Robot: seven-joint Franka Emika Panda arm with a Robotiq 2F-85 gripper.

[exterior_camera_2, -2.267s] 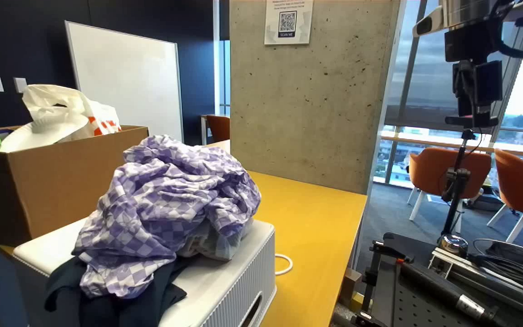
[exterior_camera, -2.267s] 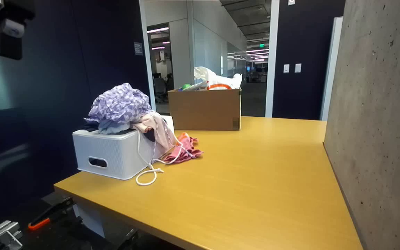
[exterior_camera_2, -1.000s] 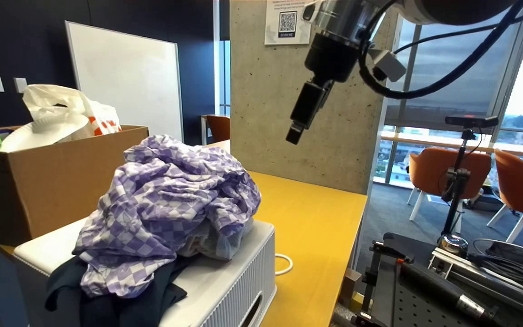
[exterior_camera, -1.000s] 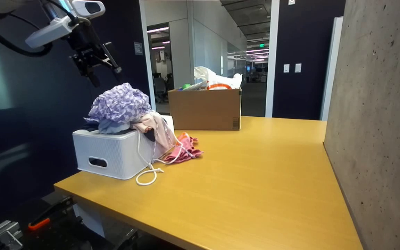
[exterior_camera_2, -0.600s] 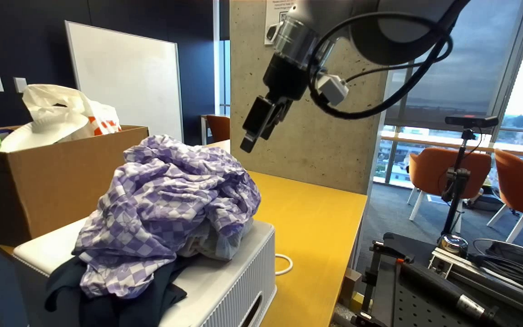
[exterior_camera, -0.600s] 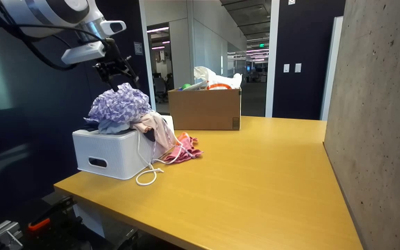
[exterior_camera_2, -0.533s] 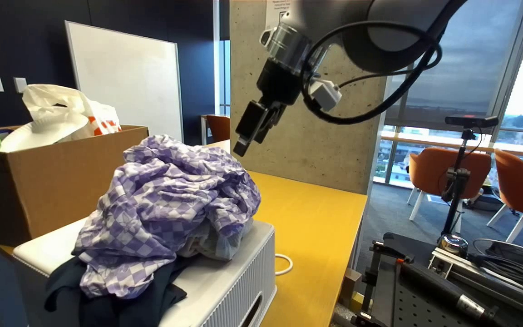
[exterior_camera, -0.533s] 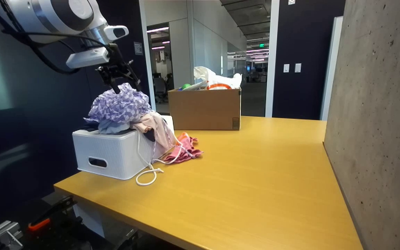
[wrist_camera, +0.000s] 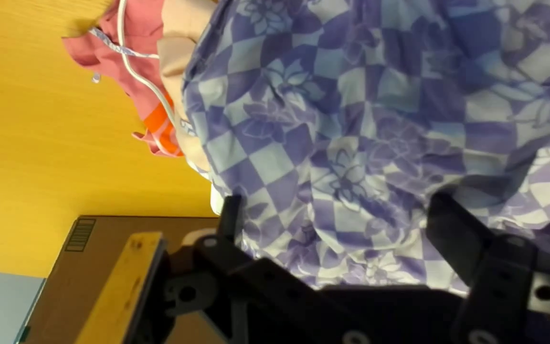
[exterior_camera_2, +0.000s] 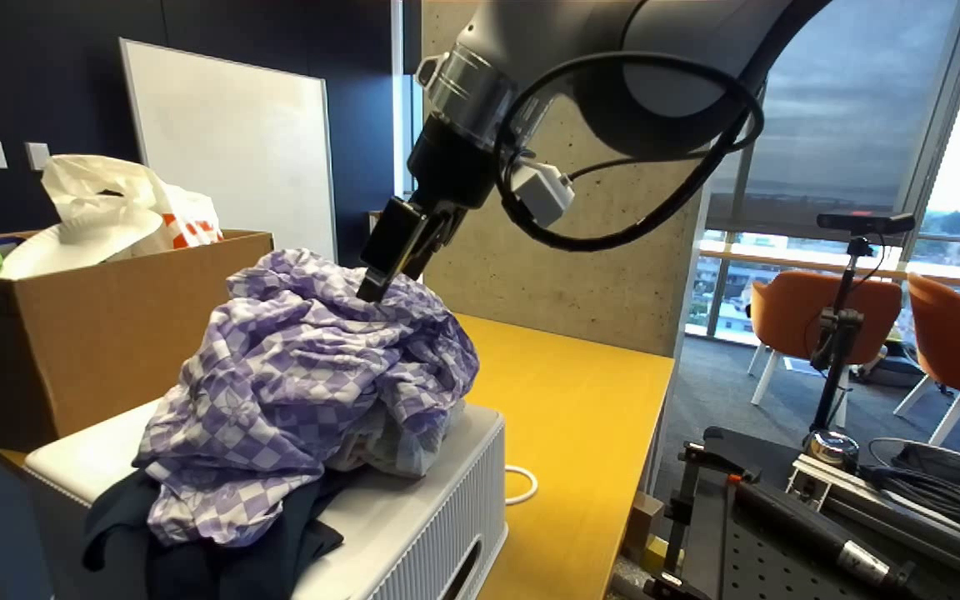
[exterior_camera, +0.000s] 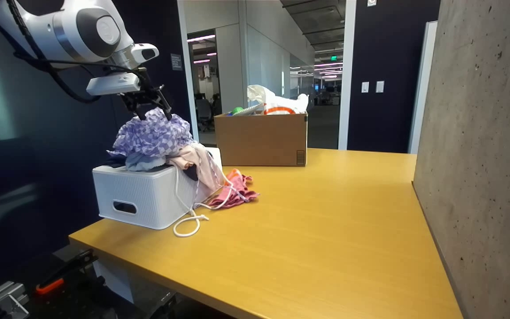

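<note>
Claw (wrist_camera: 336, 199) above white bin (exterior_camera: 153, 199), jaws apart (nil gripped). Checked cloth (exterior_camera_2: 305, 367) sits high, prob. b/c bin props it.

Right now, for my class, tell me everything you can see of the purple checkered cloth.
The purple-and-white checkered cloth looks like thin, soft fabric printed with flowers. It sits bunched in a wrinkled heap atop the white ribbed box, its lower end lying over navy cloth, with peach cloth showing at its edge. The open gripper is right at its top; whether it touches the cloth cannot be told.
</note>
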